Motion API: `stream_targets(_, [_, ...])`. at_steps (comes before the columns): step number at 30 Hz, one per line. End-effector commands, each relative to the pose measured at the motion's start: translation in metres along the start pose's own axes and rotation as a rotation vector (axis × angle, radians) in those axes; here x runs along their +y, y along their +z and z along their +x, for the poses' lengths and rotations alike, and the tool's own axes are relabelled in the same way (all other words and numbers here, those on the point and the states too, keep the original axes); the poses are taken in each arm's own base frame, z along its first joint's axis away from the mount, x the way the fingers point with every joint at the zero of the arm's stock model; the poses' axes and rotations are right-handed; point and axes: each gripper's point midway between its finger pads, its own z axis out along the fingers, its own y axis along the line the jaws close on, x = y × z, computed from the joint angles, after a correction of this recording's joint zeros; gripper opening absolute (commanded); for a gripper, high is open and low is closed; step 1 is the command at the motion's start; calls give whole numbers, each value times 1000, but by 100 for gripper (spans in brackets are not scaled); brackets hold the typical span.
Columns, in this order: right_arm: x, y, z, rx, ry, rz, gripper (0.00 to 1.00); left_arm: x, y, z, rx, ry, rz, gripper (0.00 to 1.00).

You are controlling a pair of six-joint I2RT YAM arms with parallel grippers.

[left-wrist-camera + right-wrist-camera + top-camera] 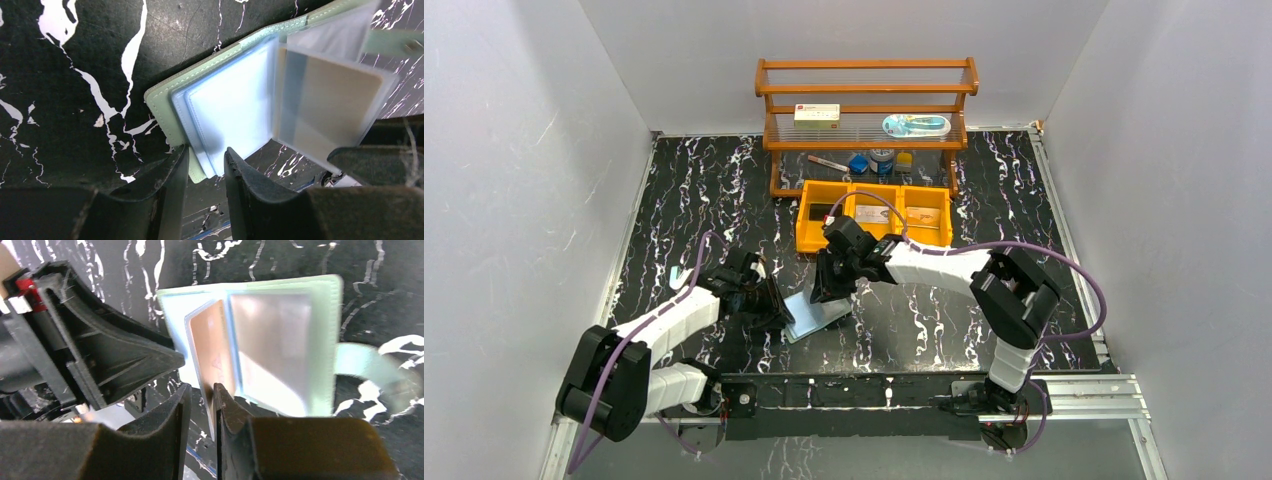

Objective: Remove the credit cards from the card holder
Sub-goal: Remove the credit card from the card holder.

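The sage-green card holder point(821, 315) lies open on the black marble table between both arms. In the left wrist view its green cover point(160, 107) and pale blue sleeves show, and one raised clear sleeve holds an orange-tan credit card point(335, 100). My left gripper point(206, 150) has its jaws apart, fingertips over the holder's near corner. My right gripper point(200, 390) straddles the bottom edge of that upright sleeve and its card point(212, 345); the sleeve leans on the right finger, with a gap to the left one. The holder's cover point(330, 340) lies flat behind.
An orange three-compartment bin point(924, 187) with flat items inside sits just behind the right gripper point(832, 290). A wooden shelf point(864, 100) at the back carries a white box point(816, 116) and small items. White walls stand on both sides. The left gripper point(772, 305) is close beside the right.
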Motion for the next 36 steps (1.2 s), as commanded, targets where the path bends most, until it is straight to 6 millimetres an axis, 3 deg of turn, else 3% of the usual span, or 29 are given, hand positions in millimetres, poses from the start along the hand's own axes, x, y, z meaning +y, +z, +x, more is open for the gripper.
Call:
stream_targets(1, [24,-1,0,3,-14,-101,30,8,5,4,18,10,-35,31])
stream_targets(7, [26,3,3,25,-1,-111,31,9,3,4,13,10,-38,30])
stream_targets(12, [30,10,10,83,0,-137,37,11,-4,-1,-29,-4,-61,30])
stream_targets(18, [24,17,15,107,10,-109,37,11,-13,-7,-90,-26,-63,32])
stream_targets(23, [20,18,16,108,15,-88,36,10,-9,-3,-61,-20,-52,33])
stream_targets(31, [-1,6,-1,12,-18,40,39,3,-12,-7,-72,-8,-29,35])
stream_targets(36, [-12,7,-6,18,21,37,40,-17,-20,-15,-100,25,49,37])
